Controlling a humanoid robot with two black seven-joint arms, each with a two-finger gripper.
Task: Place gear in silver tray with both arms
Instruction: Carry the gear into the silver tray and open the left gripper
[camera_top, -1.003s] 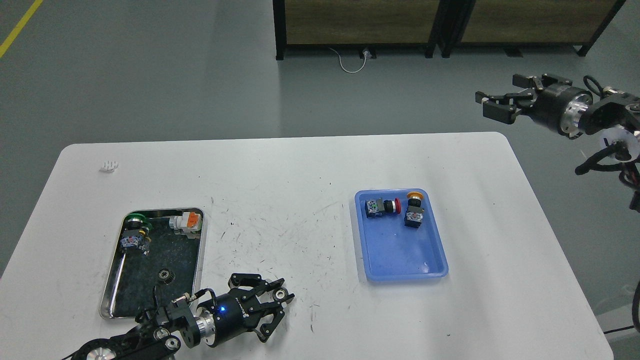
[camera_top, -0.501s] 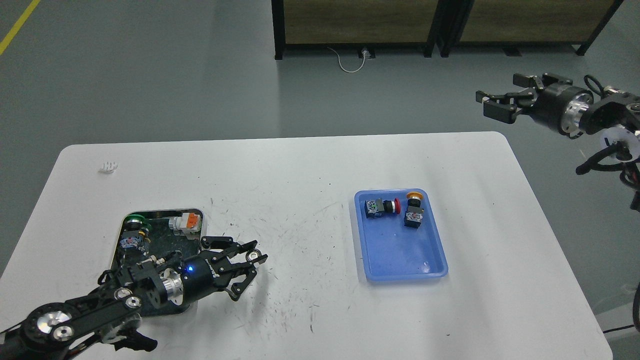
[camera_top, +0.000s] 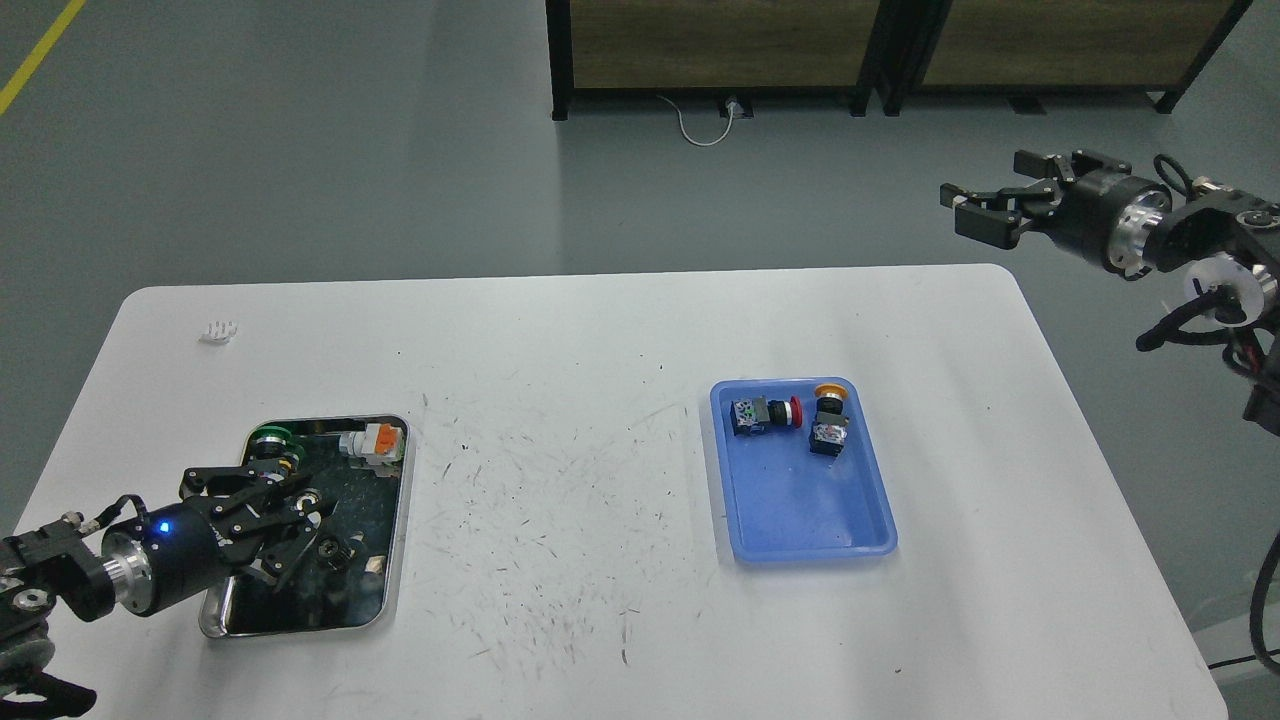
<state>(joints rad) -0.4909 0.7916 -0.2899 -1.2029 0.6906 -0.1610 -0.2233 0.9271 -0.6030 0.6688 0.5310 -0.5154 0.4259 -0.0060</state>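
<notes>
Evidently the gear is not yet loose in the silver tray near the bench's front-left corner, since the left gripper still holds it, while the right gripper, fingers apart, idles beyond the far-right corner.

The silver tray is lying at my table's near left, with the gear held over it in my left gripper. The plastic tray is lying well right, holding two push-button switches side by side at its far end. My right gripper is hanging beyond the table's far right corner.
</notes>
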